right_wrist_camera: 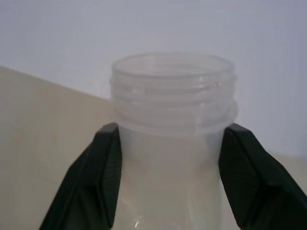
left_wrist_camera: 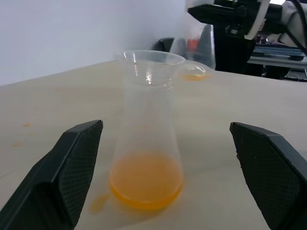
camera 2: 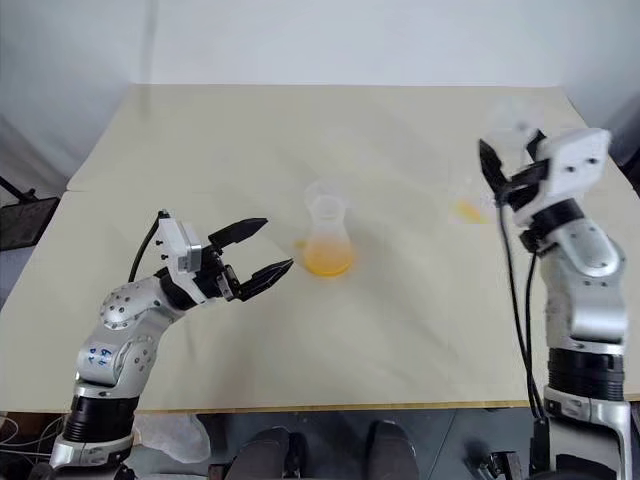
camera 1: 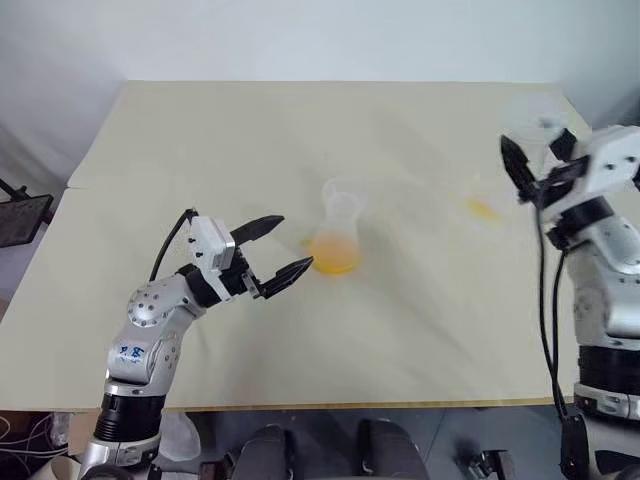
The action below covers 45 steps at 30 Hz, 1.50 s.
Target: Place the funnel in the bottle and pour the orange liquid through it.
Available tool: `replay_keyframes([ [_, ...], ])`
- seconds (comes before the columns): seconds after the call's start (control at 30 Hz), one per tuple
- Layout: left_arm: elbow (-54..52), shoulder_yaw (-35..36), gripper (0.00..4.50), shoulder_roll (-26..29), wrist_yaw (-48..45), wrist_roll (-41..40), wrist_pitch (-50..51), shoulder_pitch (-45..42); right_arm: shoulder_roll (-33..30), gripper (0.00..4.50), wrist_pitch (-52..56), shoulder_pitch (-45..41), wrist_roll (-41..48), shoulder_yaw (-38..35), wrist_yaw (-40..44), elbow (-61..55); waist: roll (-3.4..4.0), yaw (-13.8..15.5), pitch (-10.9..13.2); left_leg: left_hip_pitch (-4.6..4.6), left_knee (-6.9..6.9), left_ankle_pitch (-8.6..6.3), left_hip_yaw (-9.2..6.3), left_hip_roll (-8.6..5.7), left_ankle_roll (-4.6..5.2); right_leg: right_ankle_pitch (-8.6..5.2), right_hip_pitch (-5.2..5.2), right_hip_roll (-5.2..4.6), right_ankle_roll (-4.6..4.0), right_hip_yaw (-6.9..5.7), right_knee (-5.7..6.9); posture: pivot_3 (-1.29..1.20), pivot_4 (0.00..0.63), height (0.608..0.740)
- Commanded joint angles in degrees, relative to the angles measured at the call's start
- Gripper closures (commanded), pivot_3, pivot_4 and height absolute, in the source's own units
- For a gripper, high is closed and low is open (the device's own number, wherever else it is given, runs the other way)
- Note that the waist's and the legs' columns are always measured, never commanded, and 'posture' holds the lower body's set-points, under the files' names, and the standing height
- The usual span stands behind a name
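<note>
The bottle [camera 1: 340,232] stands upright at mid-table with the small clear funnel [left_wrist_camera: 150,64] seated in its neck. A shallow pool of orange liquid [left_wrist_camera: 146,184] lies in its base. My left gripper [camera 1: 297,240] is open just left of the bottle, its fingers pointing at it from just short of it and touching nothing. At the right my right gripper [right_wrist_camera: 171,127] is shut on the threaded neck of a clear wide-mouthed flask [left_wrist_camera: 194,52], held mouth up. A thin orange remainder [camera 1: 483,208] shows in its bottom.
A small orange puddle [left_wrist_camera: 98,203] lies on the beige table [camera 1: 250,140] at the bottle's foot, with faint drops [left_wrist_camera: 26,125] further off. The table's front edge runs close to my arms. A dark object [camera 1: 20,215] sits off the table's left side.
</note>
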Motion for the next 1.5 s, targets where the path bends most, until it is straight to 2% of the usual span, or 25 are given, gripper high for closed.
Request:
replay_keyframes([
  [0.03,-0.01,0.34,0.00,0.37,-1.17,-1.07,-0.56,-1.23,-1.41,2.04,1.38,4.62,3.15,-5.99,2.04,-1.43,0.00,0.56,0.00,0.00,-0.01,0.00,0.02,-0.02,0.00,0.00,0.00,-0.01,0.00,0.01,0.00,0.00,0.150,0.740],
  [0.17,1.02,-0.02,0.00,-0.05,-1.72,-0.88,-0.67,-2.31,1.40,2.04,3.84,7.98,7.65,-8.13,1.98,-3.29,0.00,0.80,0.00,0.01,-0.02,0.00,0.16,-0.06,0.00,0.01,-0.01,0.00,0.01,0.09,-0.10,0.00,0.150,0.740],
  [0.37,2.31,-0.64,0.00,-0.43,-2.45,-0.60,-1.05,-3.69,5.50,2.04,1.97,10.93,5.86,-5.65,2.23,-2.97,0.01,0.84,0.00,0.05,-0.02,0.01,0.18,-0.06,-0.02,0.00,-0.01,0.02,0.01,0.14,-0.09,0.00,0.150,0.740],
  [0.6,2.15,0.01,0.00,0.11,-2.56,-0.64,-1.13,-3.68,7.05,2.04,-0.70,13.33,4.22,-5.01,3.36,-2.39,0.00,0.82,0.00,0.06,-0.02,0.01,0.19,-0.06,-0.02,0.01,-0.01,0.03,0.01,0.14,-0.08,0.00,0.150,0.740],
  [0.63,2.01,0.09,0.00,0.17,-2.48,-0.65,-1.08,-3.57,7.14,1.35,-1.06,13.72,4.48,-5.09,3.77,-2.65,0.00,0.82,0.00,0.07,-0.02,0.01,0.18,-0.06,-0.02,0.01,-0.01,0.03,0.01,0.14,-0.08,0.00,0.150,0.740],
  [0.77,1.76,0.41,0.00,0.50,-2.42,-0.76,-1.00,-3.27,6.92,0.03,-2.04,14.18,4.88,-6.06,4.02,-4.06,0.01,0.83,0.00,0.06,-0.01,0.01,0.19,-0.07,-0.02,0.01,0.00,0.03,0.01,0.15,-0.08,0.00,0.150,0.740],
  [1.2,3.41,0.99,0.00,1.55,-3.01,-0.46,-1.68,-4.39,4.58,0.01,-3.48,15.16,5.78,-11.72,3.06,-10.20,0.01,1.02,0.00,0.06,-0.02,0.01,0.18,-0.08,-0.02,0.01,0.00,0.02,0.01,0.15,-0.09,0.00,0.150,0.740],
  [1.5,5.62,1.09,0.00,1.69,-3.41,-0.03,-3.05,-5.95,1.35,0.01,-9.40,6.77,5.19,-10.13,7.67,-6.36,0.01,0.81,0.00,0.07,-0.01,0.01,0.19,-0.07,-0.02,0.01,-0.01,0.04,0.01,0.14,-0.08,0.00,0.150,0.740],
])
